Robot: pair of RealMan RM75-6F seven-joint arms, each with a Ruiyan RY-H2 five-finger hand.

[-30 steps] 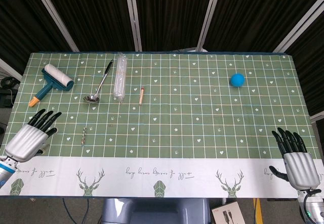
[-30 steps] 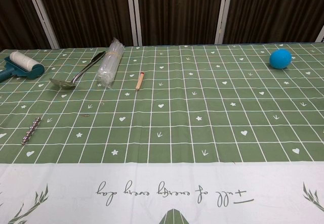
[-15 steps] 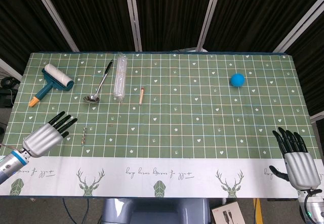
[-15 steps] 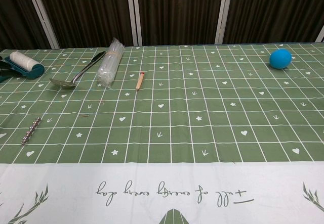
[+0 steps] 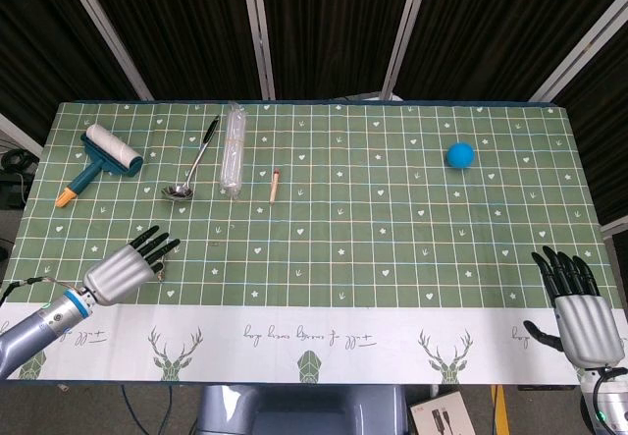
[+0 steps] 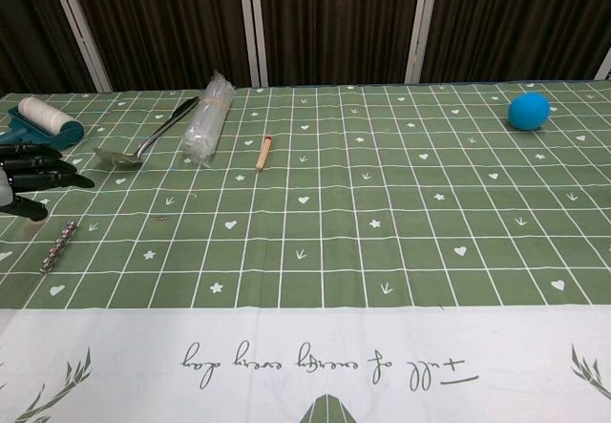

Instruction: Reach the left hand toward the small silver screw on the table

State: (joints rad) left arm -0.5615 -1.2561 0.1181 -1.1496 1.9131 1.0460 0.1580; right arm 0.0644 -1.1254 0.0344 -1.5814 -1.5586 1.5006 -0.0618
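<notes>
The small silver screw [image 6: 58, 244] lies on the green checked cloth near the front left, and in the head view the screw [image 5: 163, 267] shows just right of my left hand's fingers. My left hand [image 5: 126, 268] hovers beside it with dark fingers spread and nothing held. In the chest view the left hand [image 6: 29, 179] enters from the left edge, a little behind and above the screw, not touching it. My right hand [image 5: 575, 302] hovers over the table's front right corner, fingers apart and empty.
At the back left lie a teal lint roller [image 5: 102, 158], a metal ladle [image 5: 190, 168], a rolled-up clear plastic bag [image 5: 232, 150] and a small wooden stick [image 5: 275, 186]. A blue ball [image 5: 460, 154] sits at the back right.
My left hand has swept rightward across the front left of the table toward the screw and now shows in the chest view. The right hand has barely moved.
</notes>
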